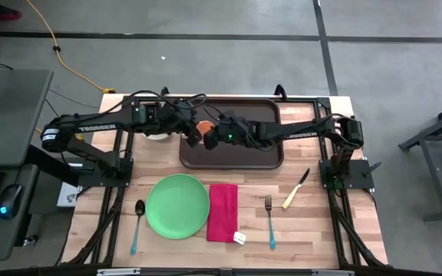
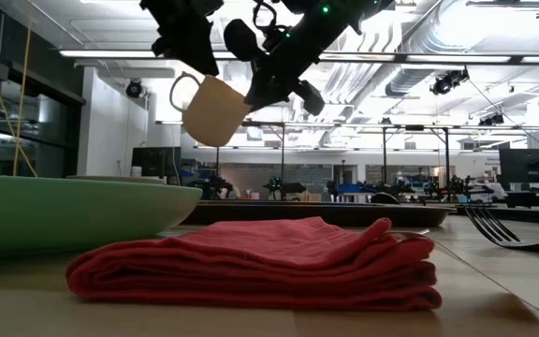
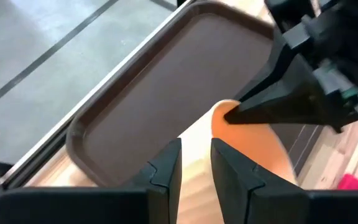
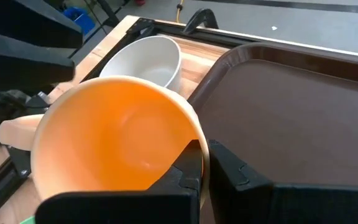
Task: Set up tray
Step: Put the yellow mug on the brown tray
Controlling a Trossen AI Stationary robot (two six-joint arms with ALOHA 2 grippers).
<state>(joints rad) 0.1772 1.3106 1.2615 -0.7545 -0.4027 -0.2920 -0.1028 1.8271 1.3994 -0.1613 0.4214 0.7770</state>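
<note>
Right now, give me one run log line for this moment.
right claw: shut on orange mug rim, held above tray | left claw: beside mug, nothing visibly gripped | tray: nothing on it

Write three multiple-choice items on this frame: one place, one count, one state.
1. The red napkin lies: A on the floor; B between the green plate and the fork; C under the plate.
2. Pieces of cutlery on the table: A one; B two; C three.
3. The orange mug is: A standing on the table; B held up by the right gripper; C lying on the plate.
B: the high view shows them side by side. C: spoon, fork, knife. B: the gripper clamps its rim.
</note>
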